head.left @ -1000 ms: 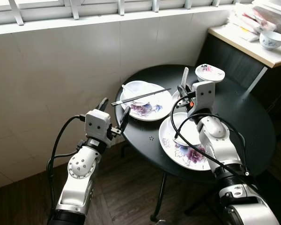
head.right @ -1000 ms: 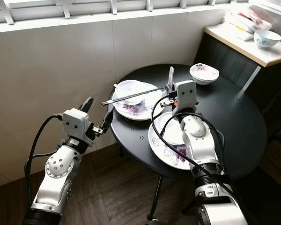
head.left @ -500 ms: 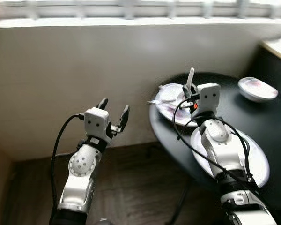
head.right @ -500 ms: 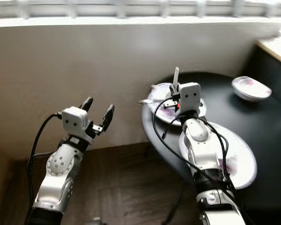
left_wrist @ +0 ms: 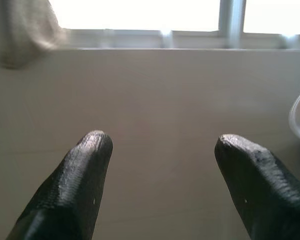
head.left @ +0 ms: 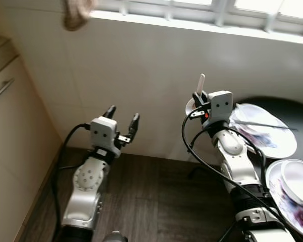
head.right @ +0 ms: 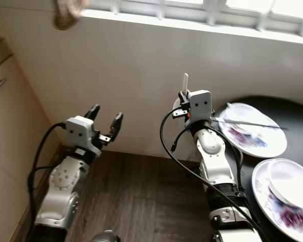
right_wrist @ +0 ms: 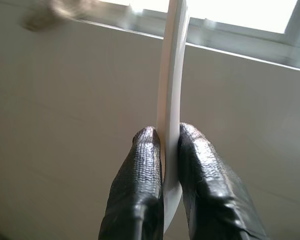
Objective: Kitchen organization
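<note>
My right gripper [head.left: 199,97] is shut on a white spoon [head.left: 201,83], whose handle points straight up in front of the white tiled wall. In the right wrist view the spoon [right_wrist: 172,75] is pinched between the two black fingertips [right_wrist: 146,150]. The left gripper [head.left: 122,117] is raised above the floor, open and holding nothing; its wrist view shows its fingers [left_wrist: 87,160] spread wide toward the wall. On the black round table [head.left: 293,107] at the right lie a flowered plate [head.left: 280,143] with chopsticks [head.left: 267,124] across it and a second plate [head.left: 288,201] carrying a white bowl [head.left: 299,174].
A beige cabinet [head.left: 10,116] with a handle stands at the left. A brownish cloth [head.left: 76,12] hangs over the window sill above. Dark wooden floor [head.left: 156,201] lies between the cabinet and the table.
The camera has swung left: the table has slid to the right edge and the cabinet has come into view. Both arms keep their pose, the spoon still held upright.
</note>
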